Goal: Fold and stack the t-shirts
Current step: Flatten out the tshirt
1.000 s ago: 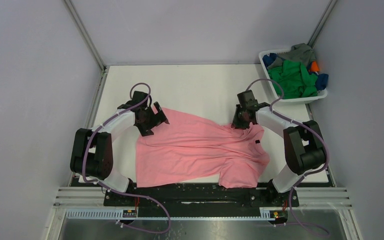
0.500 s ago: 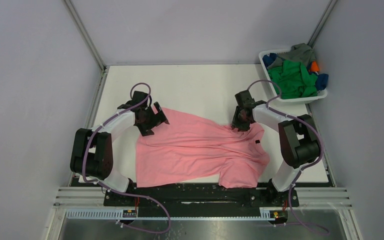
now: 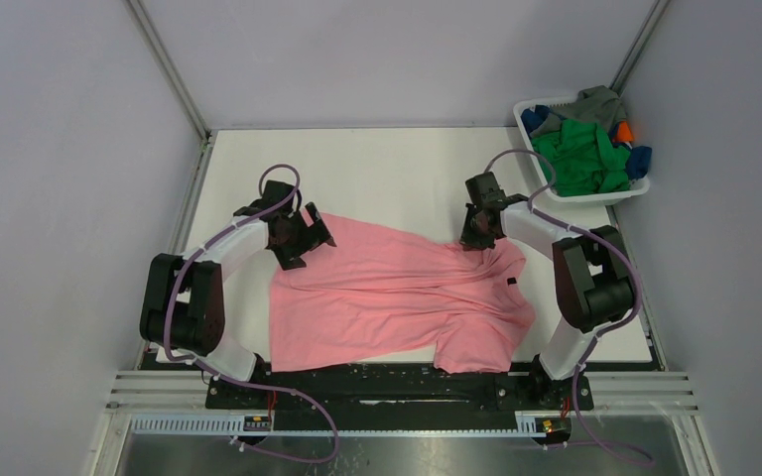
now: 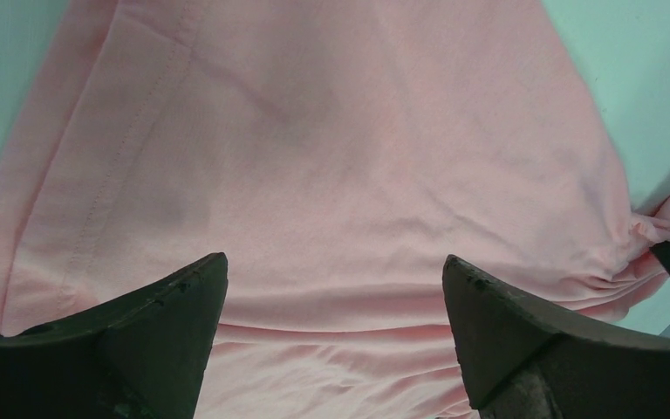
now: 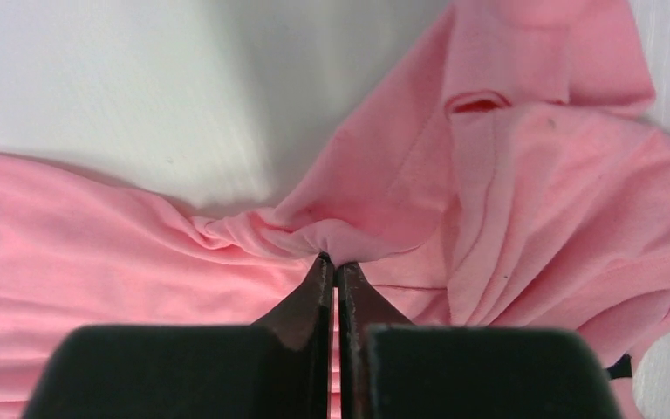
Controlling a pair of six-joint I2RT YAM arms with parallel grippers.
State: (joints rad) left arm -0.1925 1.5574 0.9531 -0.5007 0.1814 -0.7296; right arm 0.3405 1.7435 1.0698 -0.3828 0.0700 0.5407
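A salmon pink t-shirt (image 3: 397, 293) lies spread and wrinkled on the white table, its collar end bunched at the right. My right gripper (image 5: 333, 258) is shut on a pinched fold of that pink t-shirt (image 5: 523, 201) near the collar. In the top view the right gripper (image 3: 476, 241) sits at the shirt's far right corner. My left gripper (image 4: 331, 284) stands open just above the pink t-shirt (image 4: 331, 148) near its hem, nothing between its fingers. It hangs over the shirt's far left corner (image 3: 310, 236). Other t-shirts, green (image 3: 580, 154), grey, blue and orange, lie heaped in the basket.
A white plastic basket (image 3: 587, 198) stands at the table's back right corner, close to the right arm. Grey walls enclose the table (image 3: 377, 169) at the back and sides. The arms' black base rail runs along the near edge.
The right gripper has shut on a fold of the pink t-shirt and shifted slightly back, drawing the cloth into a peak. The left gripper has stayed put, open.
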